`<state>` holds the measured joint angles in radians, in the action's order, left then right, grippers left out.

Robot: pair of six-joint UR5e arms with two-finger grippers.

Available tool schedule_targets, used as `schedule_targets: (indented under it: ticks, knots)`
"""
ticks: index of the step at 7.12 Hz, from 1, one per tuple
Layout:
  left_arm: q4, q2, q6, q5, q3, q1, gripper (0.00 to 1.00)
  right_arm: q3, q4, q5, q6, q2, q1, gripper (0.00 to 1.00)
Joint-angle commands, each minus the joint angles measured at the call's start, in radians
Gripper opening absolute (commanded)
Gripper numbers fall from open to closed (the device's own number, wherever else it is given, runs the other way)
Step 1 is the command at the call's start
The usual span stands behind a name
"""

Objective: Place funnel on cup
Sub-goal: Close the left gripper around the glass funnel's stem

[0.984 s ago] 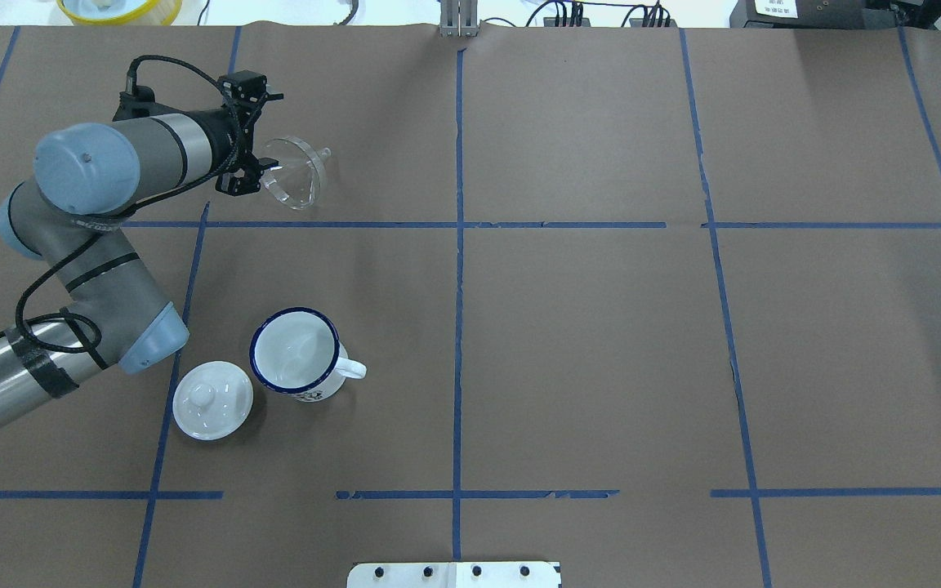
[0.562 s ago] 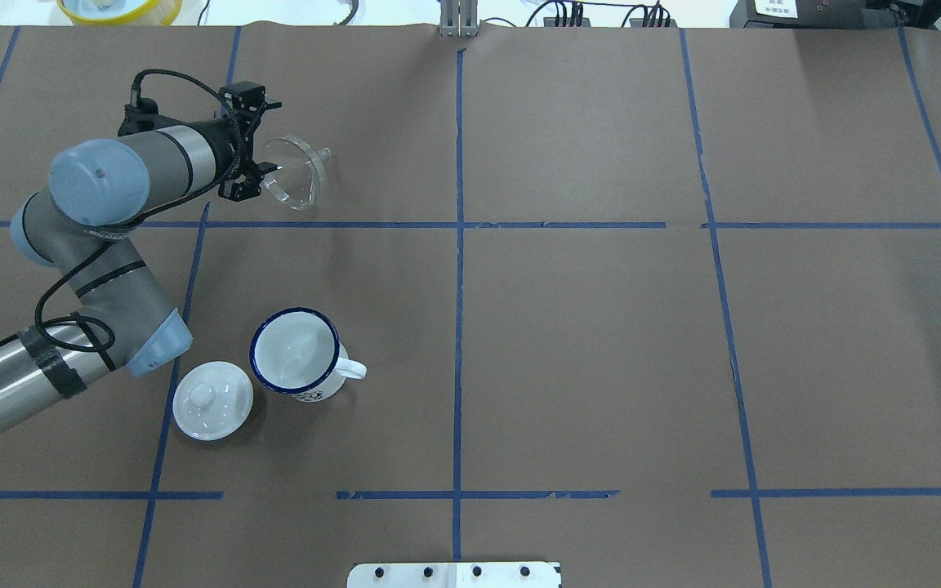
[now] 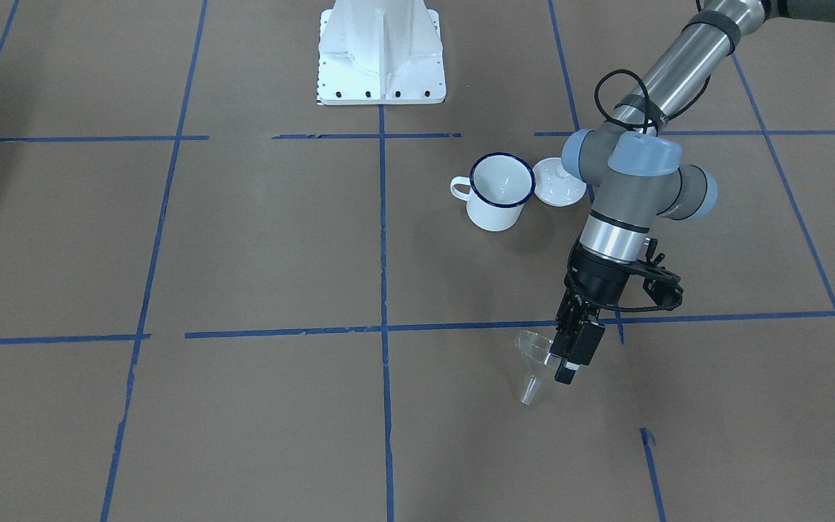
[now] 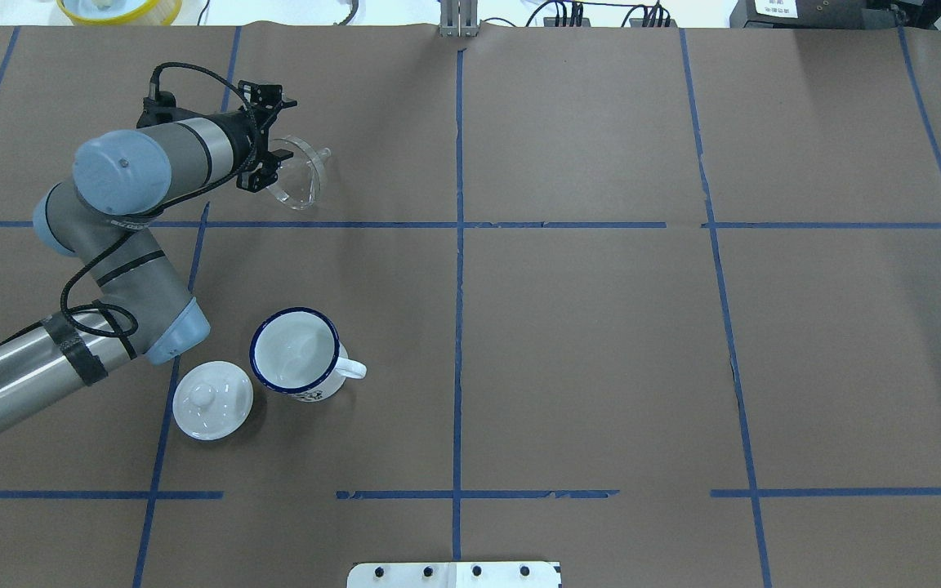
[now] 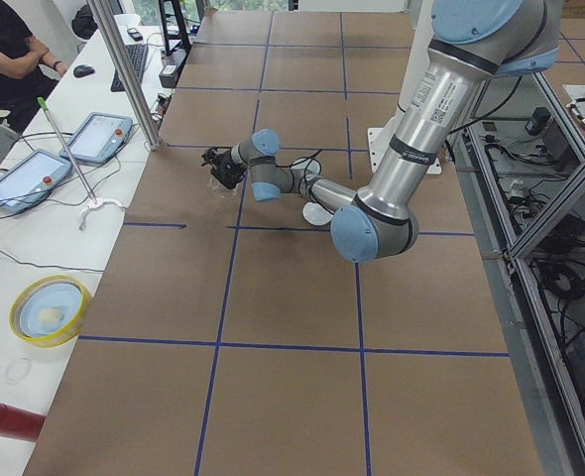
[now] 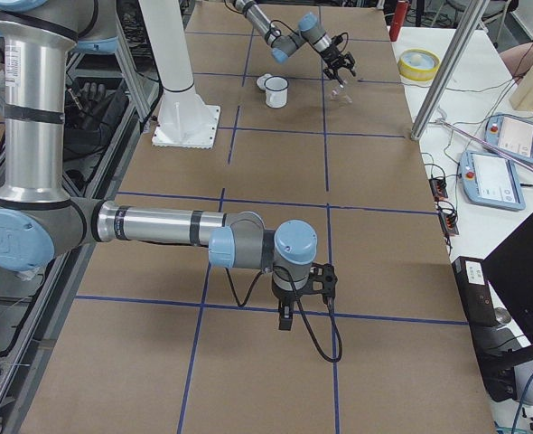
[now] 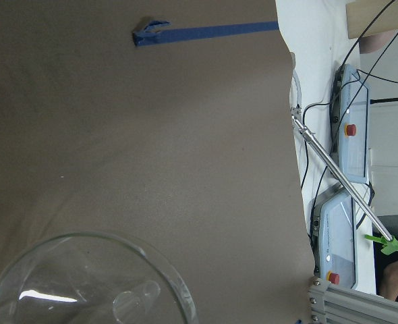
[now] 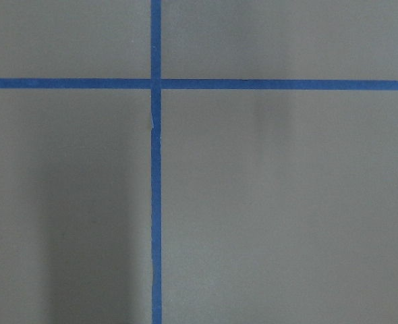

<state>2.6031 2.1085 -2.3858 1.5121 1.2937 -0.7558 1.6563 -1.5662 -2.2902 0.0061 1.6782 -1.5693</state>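
A: Where was the funnel?
B: The funnel (image 4: pixel 299 175) lay on its side on the brown table (image 4: pixel 601 327), in the far part on the robot's left. Its spout pointed away from the left gripper (image 4: pixel 270 166). It was well apart from the cup (image 4: pixel 295 349).
A: Did the gripper hold it?
B: Its fingers were at the wide rim of the funnel. I could not tell if the jaws pressed the rim or stood spread around it.
A: And the cup?
B: It stood upright, nearer to the robot, with its handle toward the robot's right. A white lid (image 4: pixel 212 400) lay just beside it, on the other side.
A: And the right gripper?
B: The right gripper (image 6: pixel 285 312) hung low over the table, far from all these things. It was seen only from the side, so I could not tell the state of its jaws.
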Motion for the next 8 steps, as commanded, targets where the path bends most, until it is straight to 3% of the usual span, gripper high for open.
schedule_targets:
  ticks: [1,6,8]
  knots:
    - [0.002,0.002,-0.001,0.0,-0.004,-0.002,0.39,-0.001,0.0,0.0,0.0,0.0,0.0,1.0]
    - [0.002,0.002,0.0,0.0,-0.016,0.003,0.41,0.0,0.0,0.0,0.0,0.0,0.0,1.0]
    - [0.002,0.002,0.0,0.0,-0.017,0.004,0.37,0.0,0.0,0.0,0.0,0.0,0.0,1.0]
